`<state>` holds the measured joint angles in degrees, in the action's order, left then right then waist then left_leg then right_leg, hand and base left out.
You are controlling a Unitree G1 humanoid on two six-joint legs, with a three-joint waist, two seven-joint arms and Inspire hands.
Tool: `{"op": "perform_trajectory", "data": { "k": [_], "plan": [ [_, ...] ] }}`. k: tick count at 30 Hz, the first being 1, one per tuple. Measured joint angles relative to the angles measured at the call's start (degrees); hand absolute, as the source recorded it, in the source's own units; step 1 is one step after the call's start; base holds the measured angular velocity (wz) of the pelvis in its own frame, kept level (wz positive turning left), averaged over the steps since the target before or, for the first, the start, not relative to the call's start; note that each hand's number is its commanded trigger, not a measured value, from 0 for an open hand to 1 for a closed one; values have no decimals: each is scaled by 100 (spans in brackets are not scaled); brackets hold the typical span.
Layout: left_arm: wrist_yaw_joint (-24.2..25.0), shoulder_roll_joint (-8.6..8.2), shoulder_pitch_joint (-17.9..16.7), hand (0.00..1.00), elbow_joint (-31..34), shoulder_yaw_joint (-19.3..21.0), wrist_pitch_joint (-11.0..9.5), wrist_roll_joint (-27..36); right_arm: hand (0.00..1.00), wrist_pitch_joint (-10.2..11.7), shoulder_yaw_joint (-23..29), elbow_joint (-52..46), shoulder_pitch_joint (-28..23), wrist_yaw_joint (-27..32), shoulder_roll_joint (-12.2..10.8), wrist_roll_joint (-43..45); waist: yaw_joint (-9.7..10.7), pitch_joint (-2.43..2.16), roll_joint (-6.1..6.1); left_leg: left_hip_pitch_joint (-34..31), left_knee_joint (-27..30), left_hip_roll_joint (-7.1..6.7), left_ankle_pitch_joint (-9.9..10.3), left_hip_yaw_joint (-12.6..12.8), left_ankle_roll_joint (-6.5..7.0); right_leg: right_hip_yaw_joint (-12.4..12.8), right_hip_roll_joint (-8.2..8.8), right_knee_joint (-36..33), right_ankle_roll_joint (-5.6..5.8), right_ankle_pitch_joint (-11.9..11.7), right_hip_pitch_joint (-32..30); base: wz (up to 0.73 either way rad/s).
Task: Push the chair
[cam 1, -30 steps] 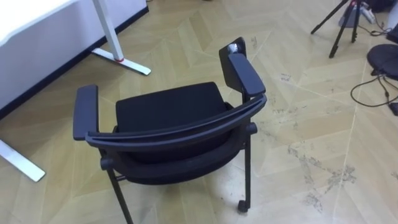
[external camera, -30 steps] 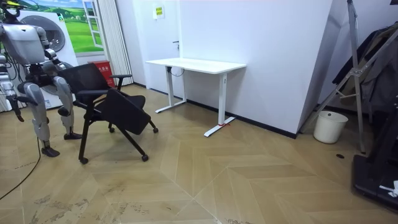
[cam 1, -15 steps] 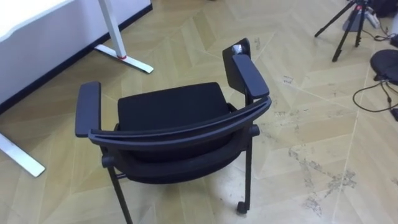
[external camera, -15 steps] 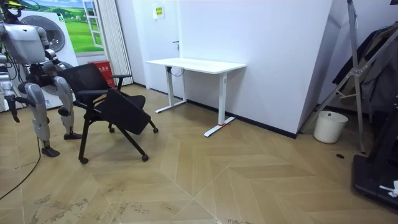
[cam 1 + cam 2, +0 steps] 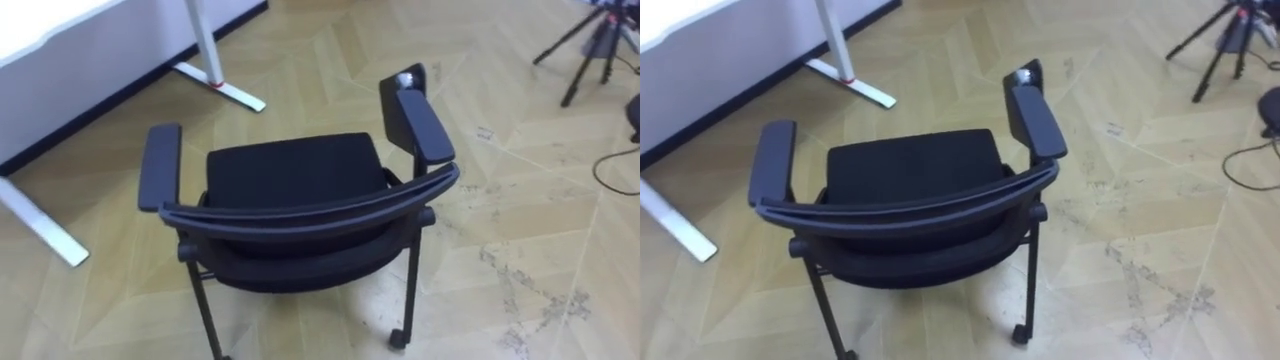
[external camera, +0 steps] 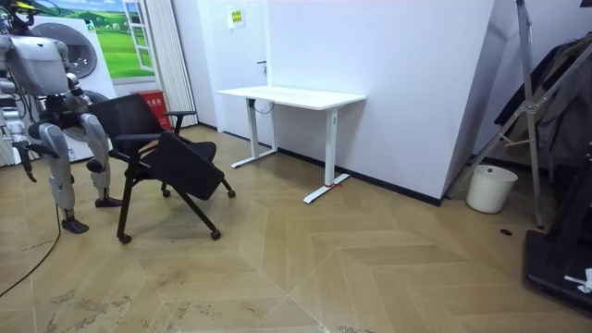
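So the chair (image 5: 295, 178) sits dead centre in the eye views, seen from behind and above; its backrest (image 5: 300, 218) curves across the lower middle, armrests on both sides, seat pointing toward the upper left of the frame, where the white desk (image 5: 40, 25) is. In the room view the robot stands at the far left, right behind the chair, and the desk (image 6: 291, 95) is over in the middle against the wall, well apart from the chair, with bare wood floor (image 6: 305, 268) between them.

Hands: nothing rests on the backrest or the armrests. The right hand (image 6: 30, 173) hangs low by the robot's side at the left edge of the room view, apart from the chair; it's small there, but the fingers are spread open.

Progress, my read: lined up and facing the right way, but the push itself isn't started. What's left is basically everything: get the hands onto the backrest, then roll it on its little wheels (image 5: 398, 340) toward the desk; there's a tripod (image 5: 600, 40) at the upper right, but it's off to the side.
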<state>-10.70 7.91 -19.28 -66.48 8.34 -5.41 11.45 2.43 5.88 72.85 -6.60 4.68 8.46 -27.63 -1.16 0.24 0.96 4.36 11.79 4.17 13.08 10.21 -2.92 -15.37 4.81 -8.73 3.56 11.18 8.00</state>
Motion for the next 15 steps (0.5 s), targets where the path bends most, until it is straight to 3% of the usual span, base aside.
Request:
{"op": "perform_trajectory", "data": {
  "k": [4, 9, 15],
  "plan": [
    [-6, -9, -282, 0, 42, 308, 158, -177, 0, -63, -13, 23, 22, -3, 25, 23, -260, -8, -44, -92, 61, -15, 11, -172, 19, -146, 9, 3, 7, 4, 37, 21],
    [-275, 4, -409, 0, 389, 742, 150, -396, 0, -57, -2, 58, 222, 15, 184, 120, -358, 10, -94, -207, 178, -79, 5, -456, 28, -355, 41, 11, 4, 41, 107, 28],
    [-944, 72, -531, 0, 1741, 962, 1, -735, 0, 71, -7, 37, 434, 10, 363, 129, -408, 9, -201, -323, 294, -114, -8, -601, 40, -497, 59, 12, -5, 77, 109, 14]
  ]
}}
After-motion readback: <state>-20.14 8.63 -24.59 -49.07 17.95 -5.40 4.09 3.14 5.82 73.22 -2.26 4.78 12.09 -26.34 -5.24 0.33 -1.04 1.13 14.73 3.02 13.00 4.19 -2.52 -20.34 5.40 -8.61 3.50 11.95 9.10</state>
